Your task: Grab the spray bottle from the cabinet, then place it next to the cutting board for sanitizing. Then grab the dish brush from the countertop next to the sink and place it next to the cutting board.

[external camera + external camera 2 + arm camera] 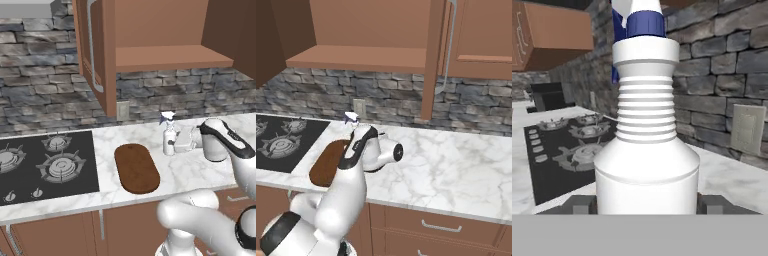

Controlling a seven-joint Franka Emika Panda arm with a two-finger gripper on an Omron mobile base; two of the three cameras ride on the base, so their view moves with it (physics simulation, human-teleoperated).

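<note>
- The spray bottle (169, 137) stands upright on the countertop (200, 170), just beside the cutting board's (136, 168) far right end, toward the stone back wall (45, 95).
- The gripper (176, 142) reaches in from the right; its fingertips (579, 204) sit on either side of the bottle's body, jaws wide apart around it. Whether they press on it, I cannot tell.
- The board lies flat between the stovetop (47, 165) and the bottle, near the counter's front edge.
- Overhead, the cabinet (165, 35) hangs open, shelf bare.
</note>
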